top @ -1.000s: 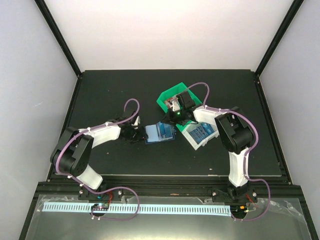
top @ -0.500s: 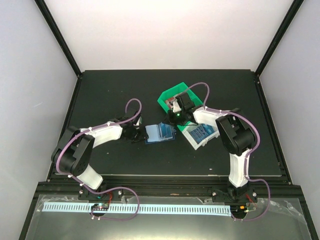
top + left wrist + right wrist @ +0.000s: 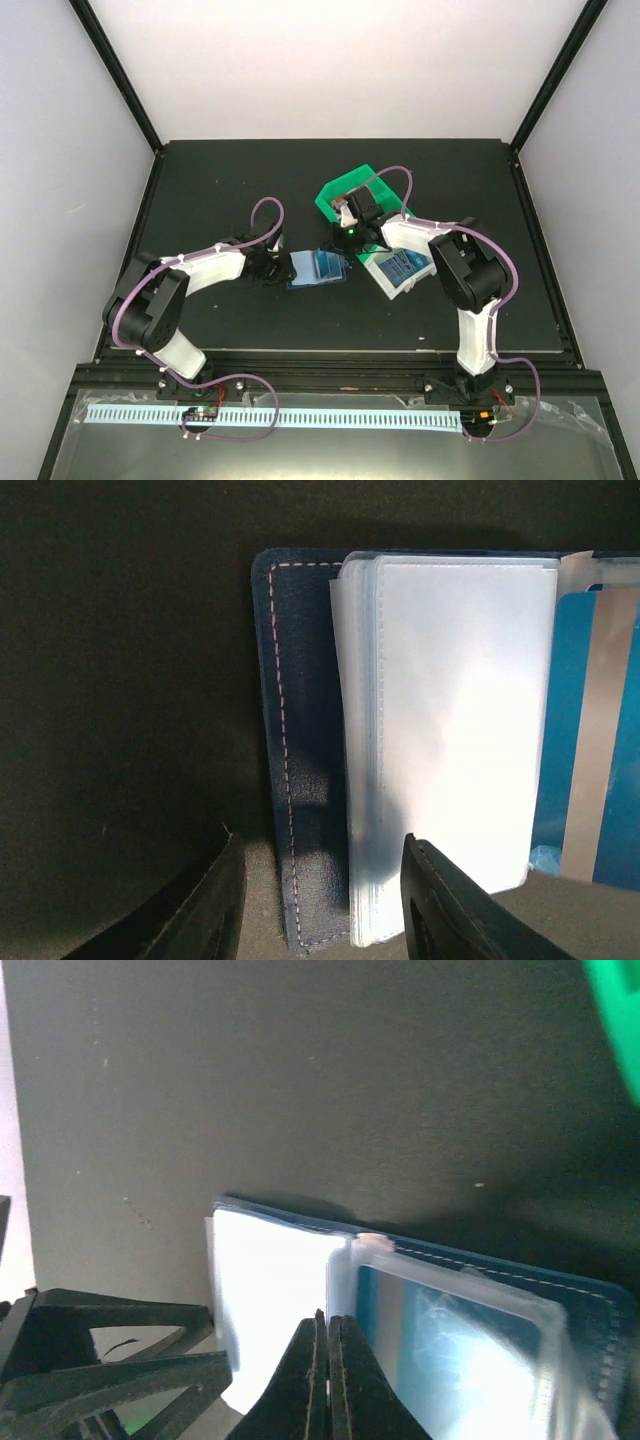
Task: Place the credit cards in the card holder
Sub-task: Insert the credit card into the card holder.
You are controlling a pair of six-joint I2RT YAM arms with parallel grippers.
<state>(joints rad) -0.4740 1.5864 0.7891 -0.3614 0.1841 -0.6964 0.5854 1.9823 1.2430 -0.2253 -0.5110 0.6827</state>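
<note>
Table [image 3: 200, 180]: black top, lying under both grippers.
Green bin [image 3: 335, 192]: just behind the right gripper on its far side, tilted against the table edges.
White bin [image 3: 385, 285]: just to the right gripper's right, beside the green bin.
Card holder [image 3: 318, 267]: lay open and flat on the table between the two grippers, navy cover down. Its left edge reached into the left gripper's gap and its middle sat below the right gripper's tips.
Left gripper [image 3: 318, 845]: jaws apart. One finger stood over bare table left of the navy cover, the other over the sleeves, with the stitched cover edge between them. Contact with the holder could not be told.
Right gripper [image 3: 326, 1325]: fingers pressed together with nothing seen between them. The tips pointed down at the seam where two sleeve leaves met. Contact could not be told.
Clear sleeves [image 3: 450, 710]: a stack of them fanned from the holder's spine; the leaf nearest the left gripper looked blank and glared white.
Credit cards [image 3: 405, 265]: several blue ones lay in the white bin, to the right of the right gripper.
Credit card [image 3: 440, 1330]: one blue card sat inside a sleeve just right of the right gripper's tips; its silver stripe showed in the left wrist view.
</note>
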